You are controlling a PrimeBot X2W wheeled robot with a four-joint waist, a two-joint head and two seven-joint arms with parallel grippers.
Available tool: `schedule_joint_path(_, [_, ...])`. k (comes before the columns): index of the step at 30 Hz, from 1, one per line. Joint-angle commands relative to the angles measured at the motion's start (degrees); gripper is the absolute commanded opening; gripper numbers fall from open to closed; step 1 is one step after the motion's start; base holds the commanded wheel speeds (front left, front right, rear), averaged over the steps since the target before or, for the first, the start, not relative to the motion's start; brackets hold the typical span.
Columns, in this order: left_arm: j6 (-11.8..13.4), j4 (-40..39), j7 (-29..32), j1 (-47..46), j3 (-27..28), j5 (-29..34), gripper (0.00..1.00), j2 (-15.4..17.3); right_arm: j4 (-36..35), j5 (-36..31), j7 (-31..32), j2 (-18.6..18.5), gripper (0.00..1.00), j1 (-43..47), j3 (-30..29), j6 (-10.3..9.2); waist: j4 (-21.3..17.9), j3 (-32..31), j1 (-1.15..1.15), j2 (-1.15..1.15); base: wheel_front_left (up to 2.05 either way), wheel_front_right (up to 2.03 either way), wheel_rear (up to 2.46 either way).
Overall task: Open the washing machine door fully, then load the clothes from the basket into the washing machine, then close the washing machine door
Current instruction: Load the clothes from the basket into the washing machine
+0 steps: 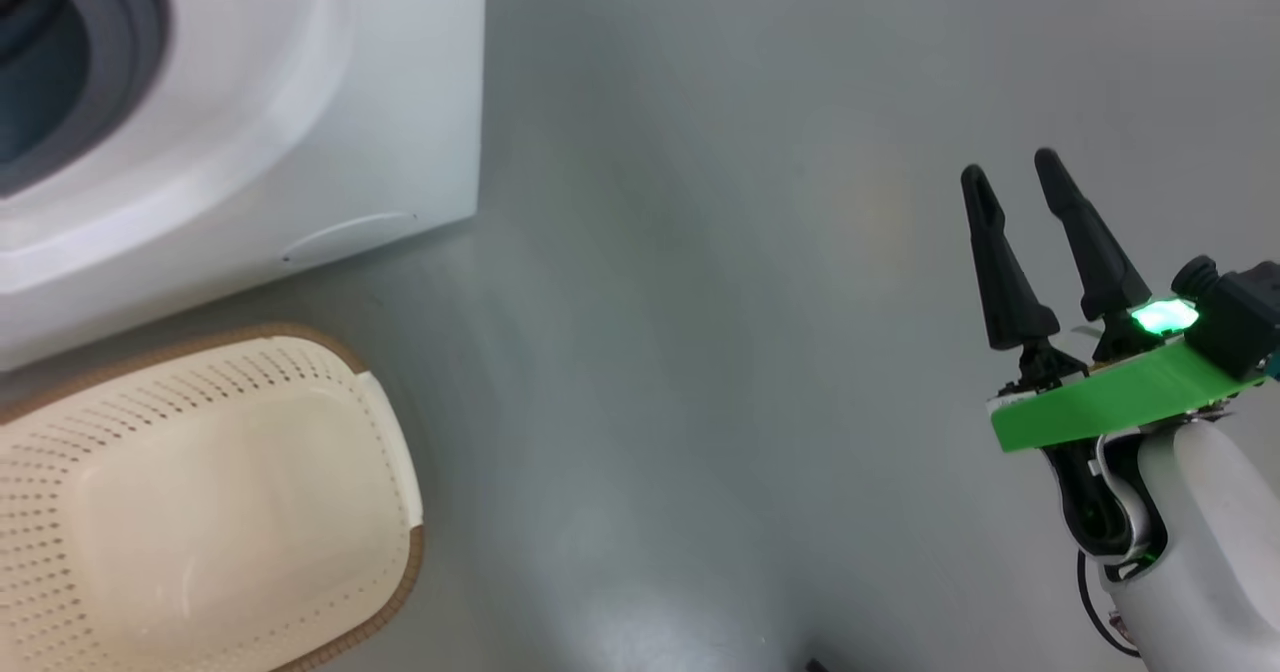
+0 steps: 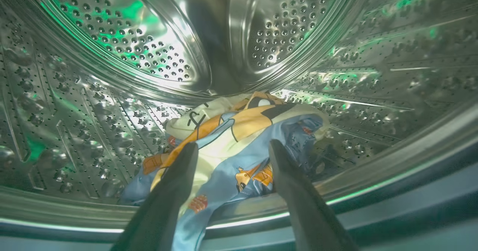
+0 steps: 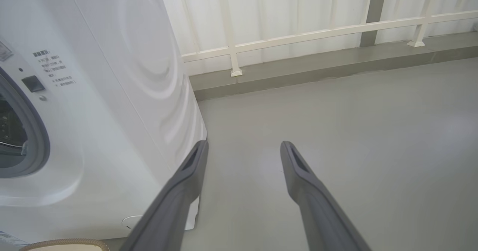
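Lying heaped low in steel drum (image 2: 112, 38), near front lip: clothes (image 2: 239, 131). Likely soft, light, floppy; pinch bunched fold for hold. Left hand (image 2: 232, 145) fingers apart over them, clamping nothing. Right hand (image 1: 1012, 170) apart, right of washing machine (image 1: 380, 102).

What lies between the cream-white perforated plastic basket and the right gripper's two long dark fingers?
Bare grey floor, in the head view: nothing stands between the basket and the right gripper.
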Motion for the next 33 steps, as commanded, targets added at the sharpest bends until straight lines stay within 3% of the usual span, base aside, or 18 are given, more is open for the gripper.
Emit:
schedule_joint_path(1, [-0.6,-1.2,-1.5,1.9,0.3,-0.8,1.0,1.9,-0.8,-0.1,-0.5,-1.3,1.0,2.2,1.0,0.25,1.7,-3.4,0.01,0.0,0.0,0.0,0.0])
schedule_joint_path(9, [-2.9,-1.9,-8.2,10.6,0.6,-3.0,1.0,-0.3,0.4,-0.1,-0.5,-2.0,1.0,3.8,1.9,0.25,4.5,-10.0,0.01,0.0,0.0,0.0,0.0])
schedule_joint_path(17, [-3.6,-5.8,-10.9,18.4,-0.3,-3.8,1.0,-3.2,1.1,-0.2,-0.5,-2.5,1.0,5.6,1.5,0.25,7.7,-14.5,0.01,0.0,0.0,0.0,0.0])
schedule_joint_path(23, [-3.6,-12.8,-11.5,25.7,-0.1,-4.4,1.0,-5.1,1.3,-0.4,-0.5,-2.8,1.0,6.8,0.9,0.25,10.4,-17.5,0.01,0.0,0.0,0.0,0.0])
schedule_joint_path(33, [-0.6,-32.0,-11.5,43.9,3.9,-4.8,1.0,-6.8,1.9,-0.8,-0.5,-3.0,1.0,8.6,0.5,0.25,13.4,-22.1,0.01,0.0,0.0,0.0,0.0])
